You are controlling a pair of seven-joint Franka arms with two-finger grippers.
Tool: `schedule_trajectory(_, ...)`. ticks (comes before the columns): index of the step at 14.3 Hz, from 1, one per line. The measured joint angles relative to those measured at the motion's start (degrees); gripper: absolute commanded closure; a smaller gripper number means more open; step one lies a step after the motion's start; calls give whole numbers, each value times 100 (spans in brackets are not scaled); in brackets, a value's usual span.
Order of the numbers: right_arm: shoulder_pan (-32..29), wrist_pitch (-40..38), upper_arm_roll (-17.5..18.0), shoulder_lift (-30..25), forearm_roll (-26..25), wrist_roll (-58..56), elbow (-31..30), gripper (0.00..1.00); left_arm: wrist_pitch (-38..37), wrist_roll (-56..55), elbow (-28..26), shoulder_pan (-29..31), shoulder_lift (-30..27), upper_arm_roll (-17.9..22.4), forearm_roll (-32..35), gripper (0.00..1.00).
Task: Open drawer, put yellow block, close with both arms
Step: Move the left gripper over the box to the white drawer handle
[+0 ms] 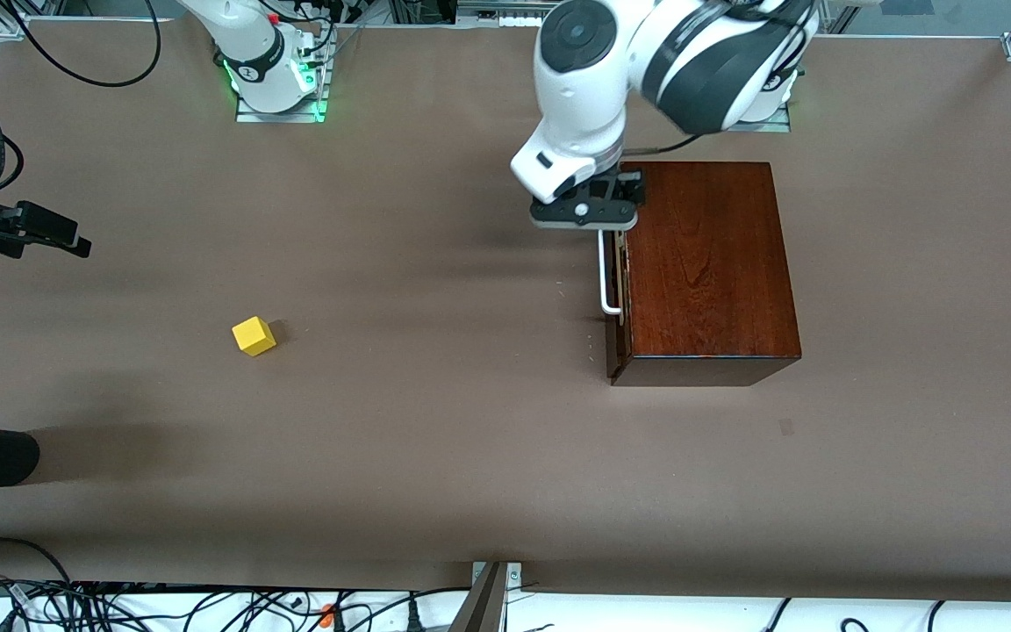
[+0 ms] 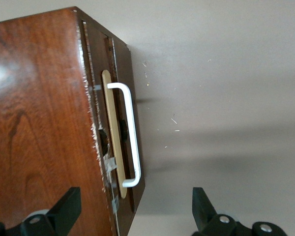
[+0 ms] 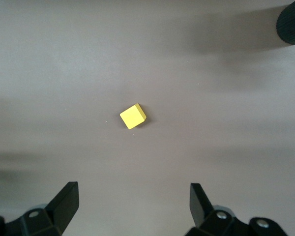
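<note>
Block (image 1: 254, 336) lies untouched under my spread right jaws (image 3: 132, 204); left jaws (image 2: 132, 211), spread, head for the shut drawer's (image 1: 618, 298) handle (image 1: 607, 274) to pull.

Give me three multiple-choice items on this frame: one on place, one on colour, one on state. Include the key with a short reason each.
1. What is the left gripper over?
A. the yellow block
B. the handle end of the wooden box
C. bare table near the front camera

2. What colour is the drawer's handle?
A. white
B. black
C. yellow

3. What state is the drawer in?
A. pulled fully out
B. removed from the box
C. shut or nearly shut

Key: 1 B, the left gripper sits above the handle at the wooden box. 2 A, the bar shows white in both views. 3 C, its front lies against the box, no tray visible; the yellow block lies on the table, under the open right gripper.
</note>
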Motion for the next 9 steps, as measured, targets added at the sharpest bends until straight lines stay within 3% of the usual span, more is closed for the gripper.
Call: schedule_trajectory(9, 5, -9, 5, 0, 0, 0, 2, 0, 667, -293, -265, -80, 771, 3, 686, 0)
